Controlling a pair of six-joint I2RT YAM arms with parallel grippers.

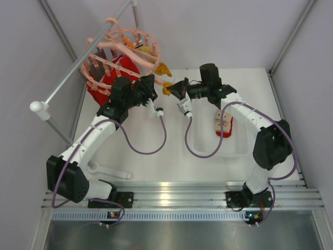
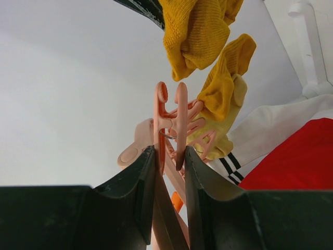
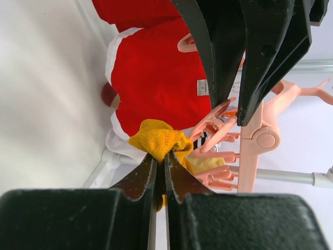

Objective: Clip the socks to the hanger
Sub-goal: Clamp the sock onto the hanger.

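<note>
At the round salmon-pink plastic hanger (image 1: pixel 89 73) your left gripper (image 2: pixel 169 156) pinches a pink peg (image 2: pixel 180 107); feed in the mustard-yellow sock (image 3: pixel 156 139) your right gripper (image 3: pixel 160 159) clamps.

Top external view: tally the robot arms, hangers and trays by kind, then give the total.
Robot arms: 2, the left arm and the right arm
Hangers: 1, the pink hanger
Trays: 1, the clear tray
Total: 4

One hanger (image 1: pixel 125 37), one tray (image 1: pixel 208 148), one rail (image 1: pixel 78 65)
</note>
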